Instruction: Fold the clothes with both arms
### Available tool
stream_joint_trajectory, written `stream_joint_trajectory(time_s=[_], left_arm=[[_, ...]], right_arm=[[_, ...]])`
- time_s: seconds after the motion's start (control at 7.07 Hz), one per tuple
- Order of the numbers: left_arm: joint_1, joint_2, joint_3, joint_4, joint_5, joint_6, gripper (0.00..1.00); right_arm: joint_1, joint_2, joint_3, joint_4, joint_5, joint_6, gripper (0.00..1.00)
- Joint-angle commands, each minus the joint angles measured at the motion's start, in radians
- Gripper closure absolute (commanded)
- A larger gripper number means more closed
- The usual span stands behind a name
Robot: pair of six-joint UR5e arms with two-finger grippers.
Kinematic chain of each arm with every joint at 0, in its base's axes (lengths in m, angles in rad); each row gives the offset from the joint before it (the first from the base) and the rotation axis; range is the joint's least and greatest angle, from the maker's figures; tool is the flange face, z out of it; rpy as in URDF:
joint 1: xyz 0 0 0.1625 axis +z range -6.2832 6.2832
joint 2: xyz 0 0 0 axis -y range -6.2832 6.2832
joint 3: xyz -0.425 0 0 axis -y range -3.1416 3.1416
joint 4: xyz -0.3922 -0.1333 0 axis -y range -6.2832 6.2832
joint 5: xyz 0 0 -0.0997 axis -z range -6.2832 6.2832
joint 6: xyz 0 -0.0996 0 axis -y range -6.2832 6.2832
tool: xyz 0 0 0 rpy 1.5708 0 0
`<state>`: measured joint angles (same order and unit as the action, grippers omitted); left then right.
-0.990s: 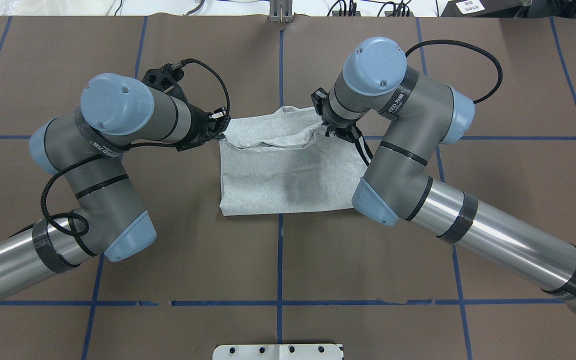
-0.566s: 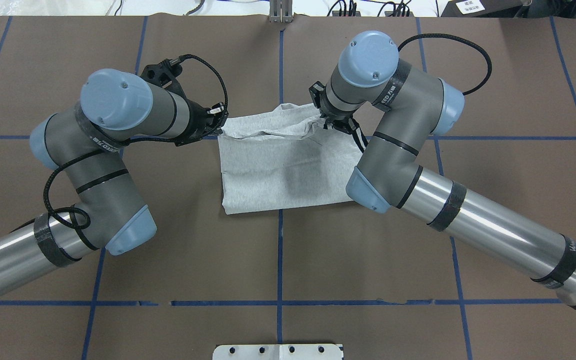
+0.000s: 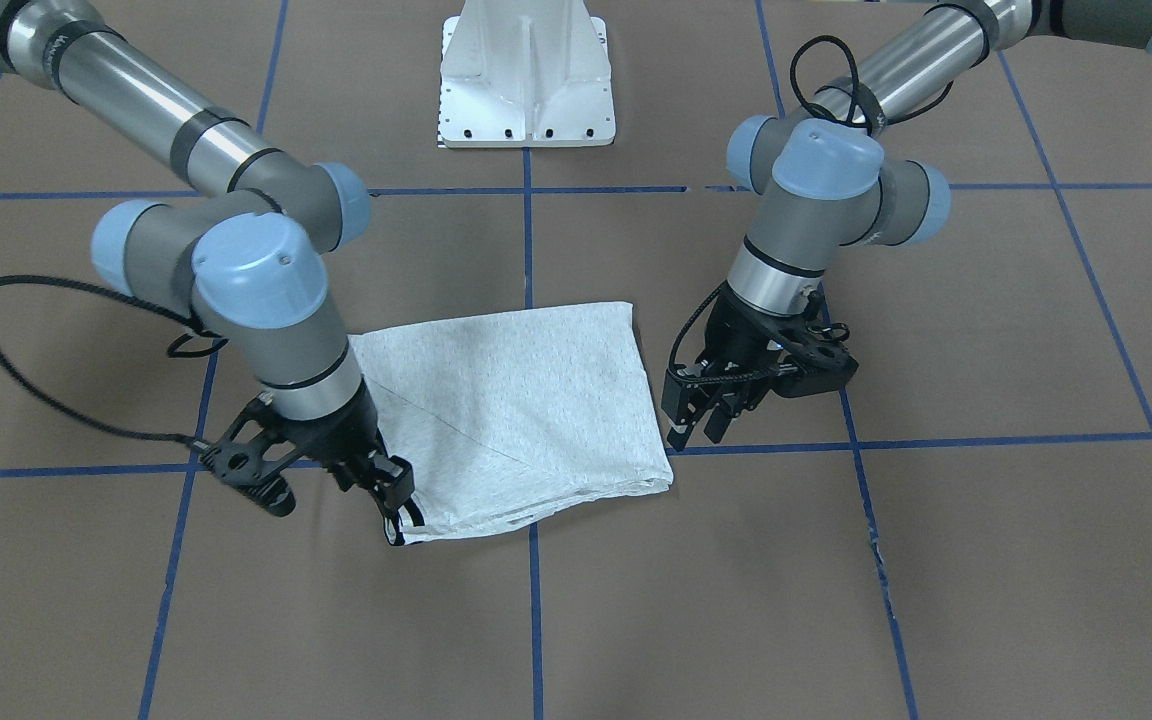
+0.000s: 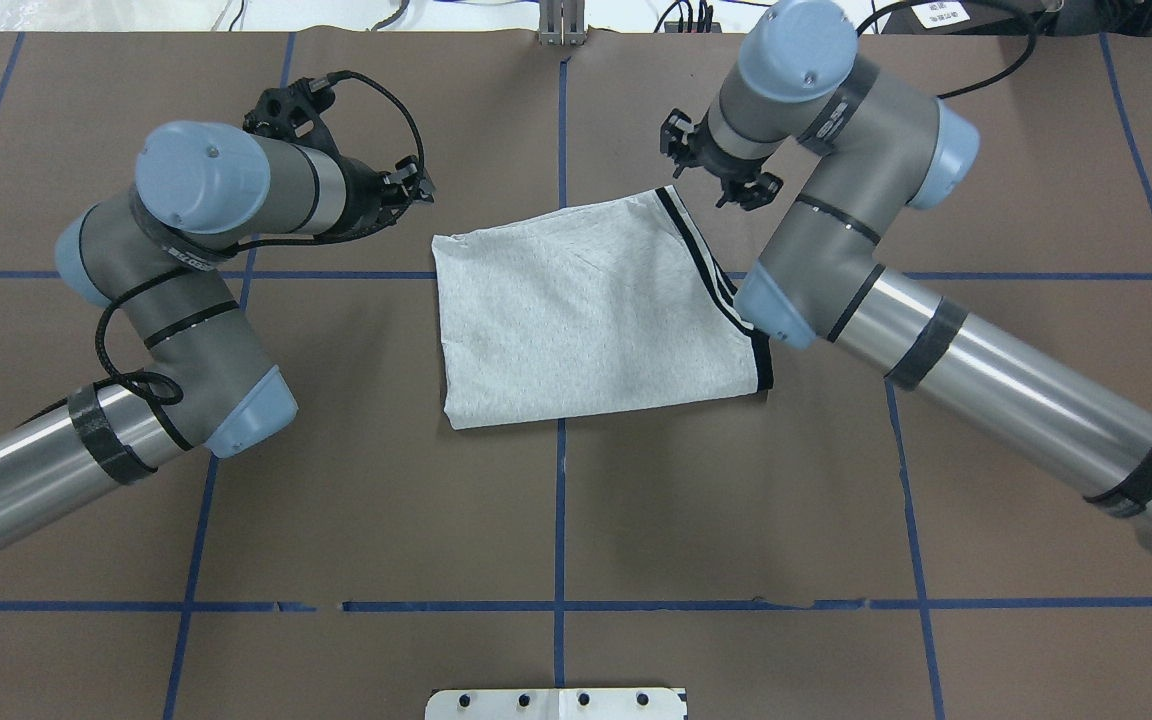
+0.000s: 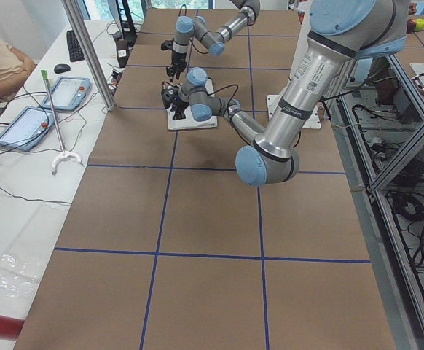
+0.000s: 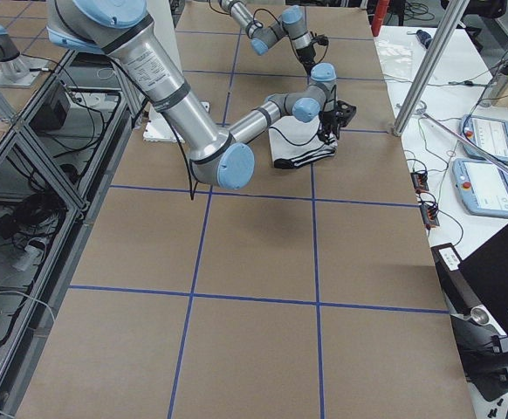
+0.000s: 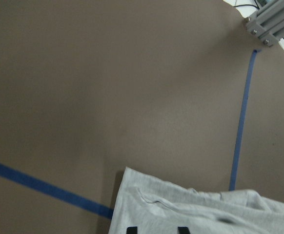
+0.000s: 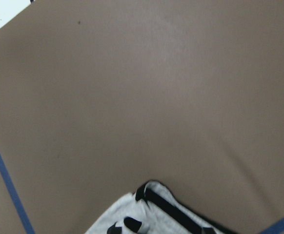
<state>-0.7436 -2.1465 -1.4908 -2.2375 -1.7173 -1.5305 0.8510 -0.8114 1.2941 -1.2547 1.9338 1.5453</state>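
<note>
The left pincer (image 3: 696,432) hangs just off the far-left corner of the shorts (image 4: 576,310), fingers apart and holding nothing. The pair of shorts lies folded into a flat grey rectangle at the middle of the bench (image 4: 556,520), between the two arms. Its long axis runs left to right and is turned a little askew. The black-and-white stripes (image 4: 711,275) run along its right edge, so that end points right. It looks light, soft and limp, likely to sag and crease wherever it is unsupported. Any further fold is best taken by pinching two corners of one short edge together, one per arm, through all the layers. The right pincer (image 3: 394,490) hovers just off the far-right corner, by the striped edge. Its fingers seem parted too, with no cloth in them.
</note>
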Motion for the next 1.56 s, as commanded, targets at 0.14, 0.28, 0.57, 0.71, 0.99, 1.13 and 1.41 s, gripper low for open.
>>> stream_joint_trajectory(time_s=[0.14,0.28,0.57,0.71,0.99,1.13,1.41], left_arm=[[-0.065,0.028,0.011,-0.033,-0.052,0.165,0.42],[-0.127,0.069,0.003,-0.034,-0.176,0.323,0.42],[-0.282,0.163,-0.009,-0.018,-0.373,0.699,0.42],[-0.381,0.204,0.004,0.002,-0.454,0.939,0.42],[-0.54,0.209,0.015,0.234,-0.521,1.306,0.38],[-0.592,0.211,0.011,0.309,-0.566,1.375,0.34],[-0.678,0.299,0.011,0.355,-0.692,1.46,0.0]], right_arm=[[0.199,-0.066,-0.07,0.012,0.162,-0.385,0.0],[0.247,-0.125,-0.047,0.011,0.2,-0.474,0.0],[0.398,-0.315,0.028,-0.002,0.304,-0.908,0.0],[0.474,-0.378,0.033,-0.014,0.341,-1.094,0.0],[0.612,-0.388,0.06,-0.243,0.419,-1.382,0.0],[0.656,-0.388,0.085,-0.394,0.416,-1.553,0.0],[0.672,-0.422,0.222,-0.63,0.401,-1.679,0.0]])
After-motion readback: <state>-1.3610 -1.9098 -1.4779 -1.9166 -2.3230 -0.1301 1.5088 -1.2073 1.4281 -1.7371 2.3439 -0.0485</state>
